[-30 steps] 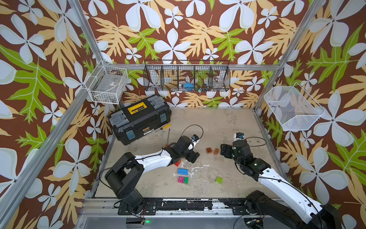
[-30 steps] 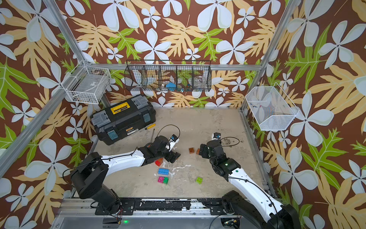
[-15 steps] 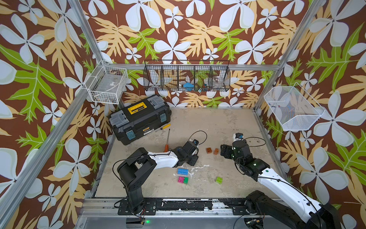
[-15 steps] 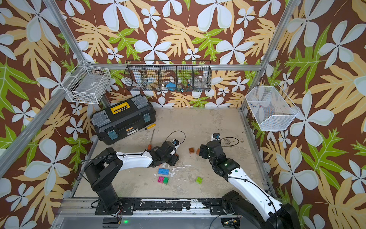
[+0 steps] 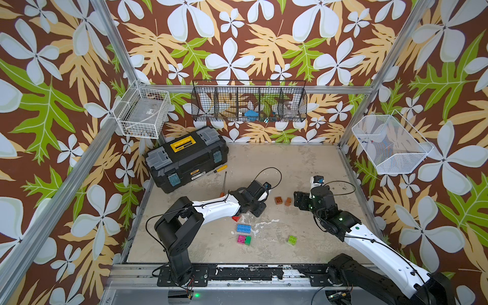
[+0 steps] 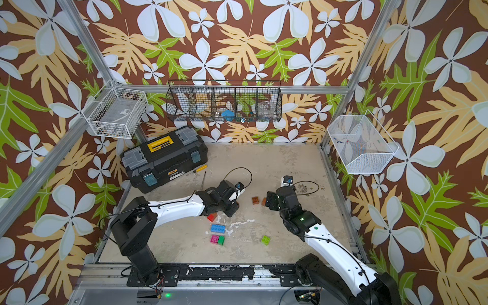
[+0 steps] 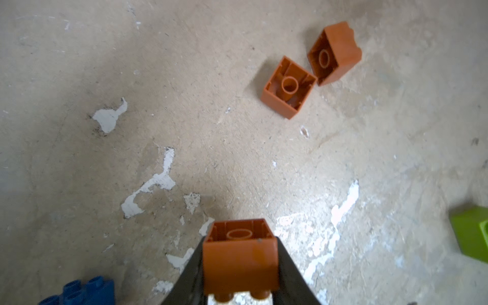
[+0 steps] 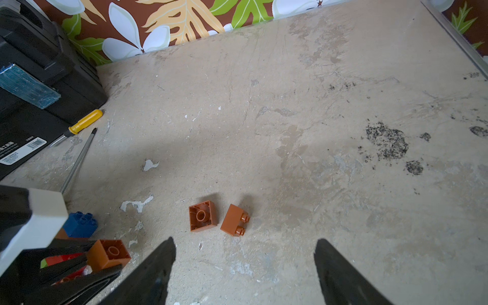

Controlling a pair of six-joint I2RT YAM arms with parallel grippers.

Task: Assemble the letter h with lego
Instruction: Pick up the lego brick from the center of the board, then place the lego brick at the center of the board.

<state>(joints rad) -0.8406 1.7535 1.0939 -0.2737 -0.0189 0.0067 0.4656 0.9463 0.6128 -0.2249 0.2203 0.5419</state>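
Note:
My left gripper (image 7: pixel 240 237) is shut on an orange lego brick (image 7: pixel 240 253), low over the floor left of centre (image 5: pixel 257 208); the brick (image 8: pixel 108 254) also shows in the right wrist view. Two loose orange bricks (image 5: pixel 278 200) (image 5: pixel 288 201) lie between the arms. My right gripper (image 8: pixel 244 239) stands open and empty just right of them (image 5: pixel 299 202). Nearer the front lie a red brick (image 5: pixel 236 218), a long blue brick (image 5: pixel 243 228), a joined pink-green pair (image 5: pixel 244 239) and a green brick (image 5: pixel 292 239). The letter h is out of view.
A black toolbox (image 5: pixel 186 158) sits at the back left, with a yellow-handled screwdriver (image 5: pixel 217 170) and a second screwdriver (image 5: pixel 224 182) beside it. Wire baskets (image 5: pixel 249 101) hang on the walls. A metal rail (image 5: pixel 237 274) runs along the front edge.
The left gripper has dropped toward the floor and shut on the orange brick; its arm has swung more upright. The right arm has hardly moved and stays open.

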